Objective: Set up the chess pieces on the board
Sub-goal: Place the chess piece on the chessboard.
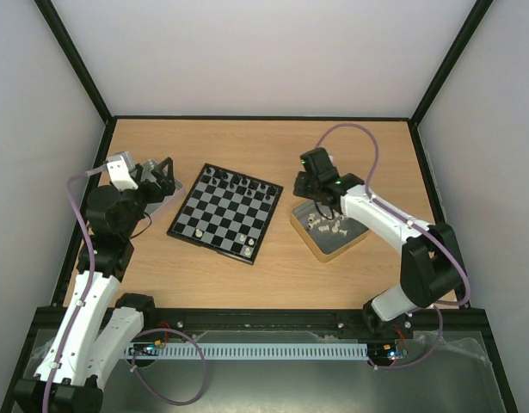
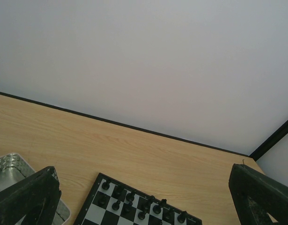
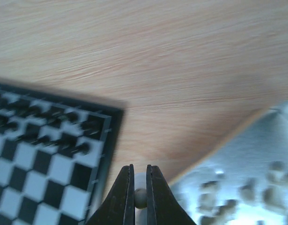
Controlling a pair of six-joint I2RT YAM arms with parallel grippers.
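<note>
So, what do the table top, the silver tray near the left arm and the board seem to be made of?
Table top: wood or wood-look laminate, matte; pale grain lines run across it.
Tray: metal, perhaps aluminium, shiny; silver with a raised tread pattern.
Board: unclear, maybe plastic or printed card; flat, smooth black and light-grey checks.

Soft, diffuse light, shadows faint. Right wrist view blurred: board [image 3: 40,187] smeared, tray of white pieces washed pale by glare. Top view sharp.
</note>
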